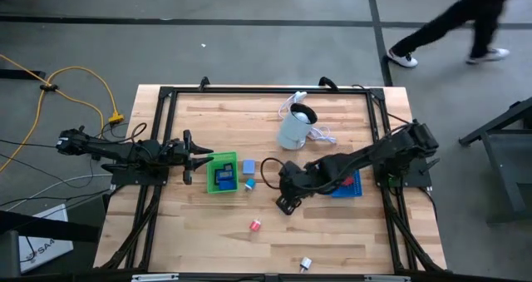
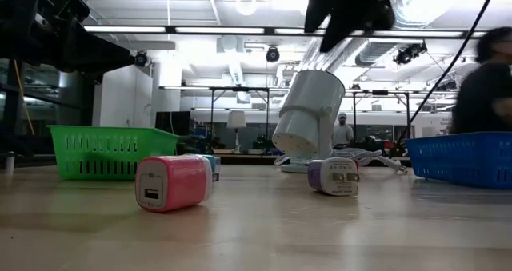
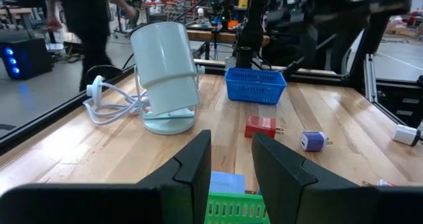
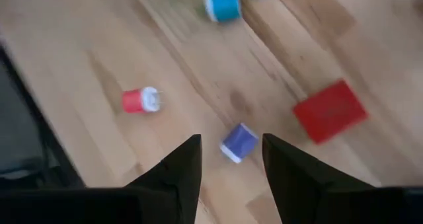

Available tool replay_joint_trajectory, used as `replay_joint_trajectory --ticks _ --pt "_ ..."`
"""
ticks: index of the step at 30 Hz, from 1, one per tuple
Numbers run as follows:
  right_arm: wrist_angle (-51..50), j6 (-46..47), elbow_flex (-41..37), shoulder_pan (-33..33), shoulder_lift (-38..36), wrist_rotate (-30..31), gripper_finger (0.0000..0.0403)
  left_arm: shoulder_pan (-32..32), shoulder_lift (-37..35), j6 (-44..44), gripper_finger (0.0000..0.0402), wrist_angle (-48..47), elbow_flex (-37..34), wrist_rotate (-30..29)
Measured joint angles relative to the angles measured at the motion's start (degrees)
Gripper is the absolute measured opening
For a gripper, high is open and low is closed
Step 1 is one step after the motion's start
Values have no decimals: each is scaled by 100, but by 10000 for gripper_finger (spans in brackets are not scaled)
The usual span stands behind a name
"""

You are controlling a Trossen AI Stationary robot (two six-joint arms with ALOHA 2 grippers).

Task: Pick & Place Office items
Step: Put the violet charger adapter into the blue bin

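Observation:
Small office items lie loose on the wooden table: a purple charger (image 4: 238, 143), a red block (image 4: 329, 110), a pink charger (image 4: 140, 100) and a teal piece (image 4: 221, 4). A blue block (image 1: 248, 166) lies beside the green tray (image 1: 220, 174), which holds a blue item (image 1: 224, 178). My right gripper (image 4: 231, 164) hangs over the table's middle, slanting down. It is open and empty, above the purple charger and clear of it. My left gripper (image 3: 231, 158) waits level at the green tray's left, its fingers a little apart and empty.
A pale cylindrical appliance (image 1: 295, 128) with a white cord stands at the far middle. The blue tray (image 1: 349, 185) sits under my right arm. A white piece (image 1: 305, 264) lies near the front edge. A person (image 1: 465, 24) walks beyond the far right corner.

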Motion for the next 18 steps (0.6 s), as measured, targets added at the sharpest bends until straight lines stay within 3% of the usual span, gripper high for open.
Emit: replay_joint_trajectory --ticks 9,18 --pt "-205 1533 8 -28 747 -813 146 -2 0 0 103 2 -2 0" --pt "629 2545 8 -47 1178 -1047 146 -2 2 0 103 6 -2 0"
